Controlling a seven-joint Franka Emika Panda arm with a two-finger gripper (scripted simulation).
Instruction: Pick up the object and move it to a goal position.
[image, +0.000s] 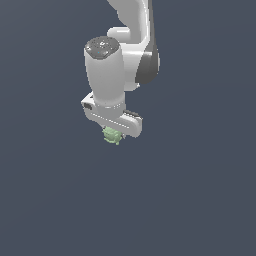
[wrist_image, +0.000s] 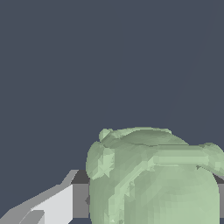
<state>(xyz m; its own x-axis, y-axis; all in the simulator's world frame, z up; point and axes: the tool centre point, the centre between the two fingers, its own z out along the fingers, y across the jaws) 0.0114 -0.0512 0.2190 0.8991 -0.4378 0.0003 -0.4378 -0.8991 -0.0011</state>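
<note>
Exterior view: white arm carrying the object beneath its hand, against plain dark grey-blue ground.

The small pale green, lumpy, knob-edged object (image: 112, 135) sits directly under the white two-fingered gripper (image: 114, 133), touching it and seemingly held between the fingers; no surface edge or goal marker is visible, so whether it is lifted clear cannot be told. For the transport step, keep the grip force constant, keep the wrist level, and move smoothly: the rounded, knobbly shape offers uneven contact and may rotate or slip under a jolt. Release only once the goal is confirmed reached. The wrist view adds what the exterior view hides: the object (wrist_image: 153, 179) fills the space close against a grey-and-white finger (wrist_image: 65, 201), so the fingers appear closed onto it. The exterior view alone shows arm posture.
</note>
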